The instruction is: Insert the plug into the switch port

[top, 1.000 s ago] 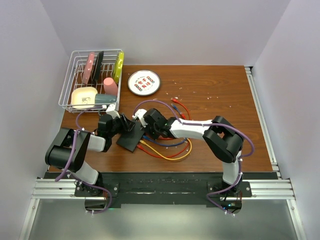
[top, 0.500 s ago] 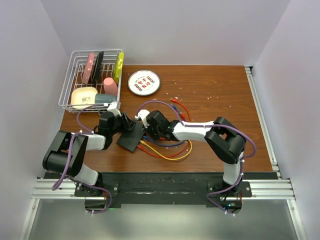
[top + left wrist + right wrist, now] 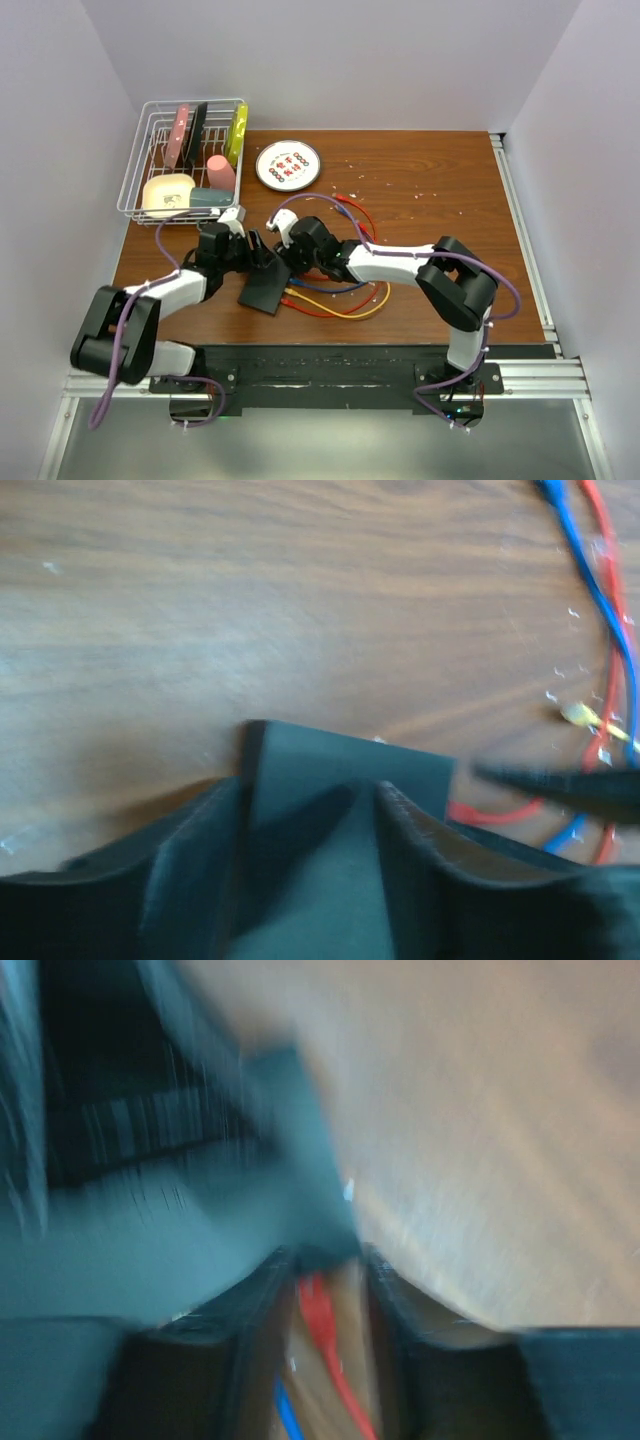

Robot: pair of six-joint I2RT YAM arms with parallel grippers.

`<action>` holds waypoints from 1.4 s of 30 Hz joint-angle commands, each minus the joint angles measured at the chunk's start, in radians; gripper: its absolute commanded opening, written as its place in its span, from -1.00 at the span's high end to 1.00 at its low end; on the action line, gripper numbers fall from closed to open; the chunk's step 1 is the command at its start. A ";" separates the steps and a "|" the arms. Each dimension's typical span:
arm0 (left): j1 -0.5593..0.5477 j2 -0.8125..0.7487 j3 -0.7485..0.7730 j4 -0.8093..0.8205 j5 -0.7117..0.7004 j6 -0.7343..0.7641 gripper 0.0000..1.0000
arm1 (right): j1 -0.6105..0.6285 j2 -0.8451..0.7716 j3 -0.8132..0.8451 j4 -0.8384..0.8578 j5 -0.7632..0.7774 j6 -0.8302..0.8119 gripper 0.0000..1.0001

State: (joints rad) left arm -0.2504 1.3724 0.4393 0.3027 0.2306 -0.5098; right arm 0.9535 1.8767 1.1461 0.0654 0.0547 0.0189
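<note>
The black switch (image 3: 266, 288) lies tilted on the wood table, and my left gripper (image 3: 252, 256) is opening around its far end. In the left wrist view the switch (image 3: 340, 775) sits between both fingers (image 3: 190, 865). My right gripper (image 3: 291, 244) is at the switch's far right corner. In the blurred right wrist view its fingers (image 3: 250, 1335) stand a little apart. The red plug (image 3: 320, 1305) lies between them without touching either. The plug's head meets the switch's edge (image 3: 300, 1210). Whether it is in a port is too blurred to tell.
Red, blue and yellow cables (image 3: 335, 298) loop on the table right of the switch, also in the left wrist view (image 3: 600, 610). A white plate (image 3: 288, 165) and a wire dish rack (image 3: 185, 165) stand at the back left. Crumbs dot the table.
My left arm has stretched out and turned the switch, whose near end now points more toward the front. My right gripper followed, shifting slightly left and back.
</note>
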 commanded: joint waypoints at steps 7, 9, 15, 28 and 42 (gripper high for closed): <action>-0.032 -0.430 0.065 -0.287 -0.181 0.050 -0.83 | 0.010 -0.223 0.027 0.159 0.102 0.032 -0.56; -0.032 -0.547 0.067 -0.301 -0.211 0.066 -0.91 | 0.010 -0.284 0.011 0.143 0.088 0.039 -0.66; -0.032 -0.725 0.091 -0.367 -0.277 0.013 -0.91 | 0.010 -0.439 -0.051 0.088 0.079 0.062 -0.97; -0.032 -0.743 0.058 -0.318 -0.198 -0.010 -0.91 | 0.010 -0.689 -0.154 -0.001 0.129 0.118 -0.97; -0.032 -0.731 0.030 -0.240 -0.183 -0.015 -0.91 | 0.010 -0.775 -0.246 0.123 0.289 0.196 -0.97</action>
State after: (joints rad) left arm -0.2817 0.6418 0.4904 -0.0139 0.0410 -0.5137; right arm 0.9604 1.1328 0.9245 0.0811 0.2714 0.1871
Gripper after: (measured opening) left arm 0.954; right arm 0.986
